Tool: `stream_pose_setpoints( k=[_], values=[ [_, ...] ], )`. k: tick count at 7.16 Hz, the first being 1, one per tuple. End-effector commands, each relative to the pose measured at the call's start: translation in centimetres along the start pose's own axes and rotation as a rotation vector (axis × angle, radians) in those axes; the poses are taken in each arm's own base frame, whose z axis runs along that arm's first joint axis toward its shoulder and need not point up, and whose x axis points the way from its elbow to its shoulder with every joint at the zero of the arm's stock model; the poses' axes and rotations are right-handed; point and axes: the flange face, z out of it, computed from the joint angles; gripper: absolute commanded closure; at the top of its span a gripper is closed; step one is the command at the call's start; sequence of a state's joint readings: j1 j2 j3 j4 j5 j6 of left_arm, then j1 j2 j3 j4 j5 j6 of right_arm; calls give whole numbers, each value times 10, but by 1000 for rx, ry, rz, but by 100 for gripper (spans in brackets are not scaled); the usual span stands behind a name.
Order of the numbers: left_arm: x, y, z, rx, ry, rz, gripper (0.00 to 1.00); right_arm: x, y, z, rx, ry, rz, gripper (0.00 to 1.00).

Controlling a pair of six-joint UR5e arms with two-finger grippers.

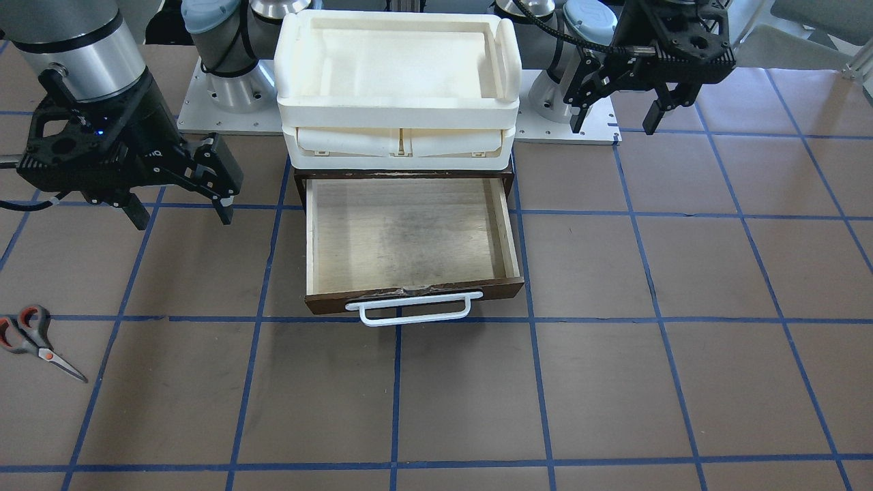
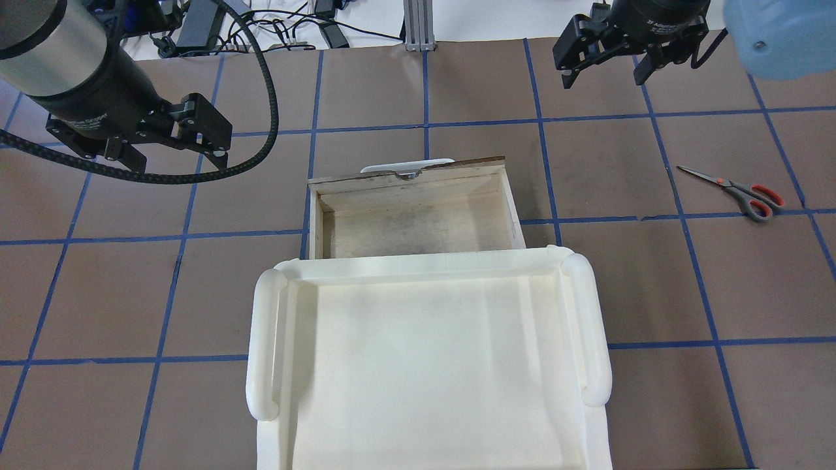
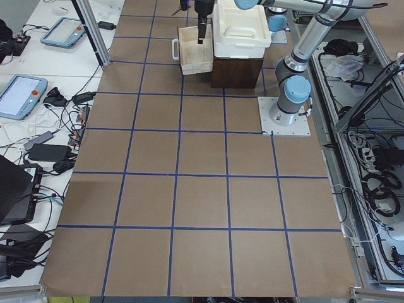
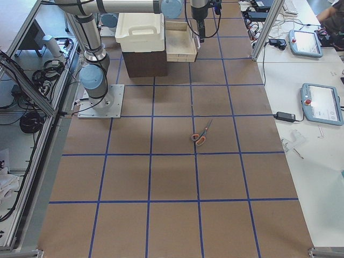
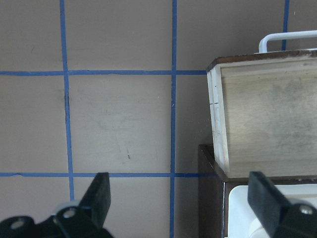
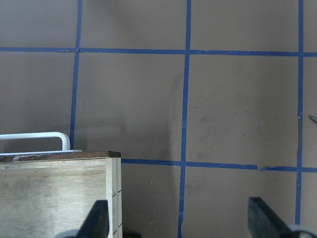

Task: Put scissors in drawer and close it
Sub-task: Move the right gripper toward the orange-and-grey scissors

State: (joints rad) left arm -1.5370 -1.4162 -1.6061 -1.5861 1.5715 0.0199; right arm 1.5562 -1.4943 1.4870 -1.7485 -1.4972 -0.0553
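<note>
The scissors (image 1: 31,337) lie flat on the brown table, far out on my right side, blades pointing away from the robot; they also show in the overhead view (image 2: 738,189) and the exterior right view (image 4: 201,134). The wooden drawer (image 1: 409,294) is pulled open and its pale plywood inside holds nothing; its white bar handle (image 1: 409,310) faces away from the robot. My right gripper (image 1: 183,218) hangs open and empty above the table between the drawer and the scissors. My left gripper (image 1: 614,126) hangs open and empty on the drawer's other side (image 2: 176,160).
A cream-white plastic tray unit (image 1: 399,75) sits on the dark cabinet above the drawer (image 2: 418,176). Blue tape lines grid the table. The arm bases (image 1: 232,88) stand on either side of the unit. Side benches with tablets (image 4: 320,102) lie past the table's far edge.
</note>
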Motion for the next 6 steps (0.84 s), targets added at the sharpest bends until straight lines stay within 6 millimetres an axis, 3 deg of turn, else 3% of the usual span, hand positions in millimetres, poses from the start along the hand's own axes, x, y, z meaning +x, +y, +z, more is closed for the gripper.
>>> stream_pose_setpoints(
  k=[1, 6],
  values=[
    [0, 0, 0, 0, -1, 0, 0, 1, -1, 6, -10, 5, 0, 0],
    [0, 1, -1, 2, -4, 0, 0, 7, 1, 9, -75, 17, -18, 0]
  ],
)
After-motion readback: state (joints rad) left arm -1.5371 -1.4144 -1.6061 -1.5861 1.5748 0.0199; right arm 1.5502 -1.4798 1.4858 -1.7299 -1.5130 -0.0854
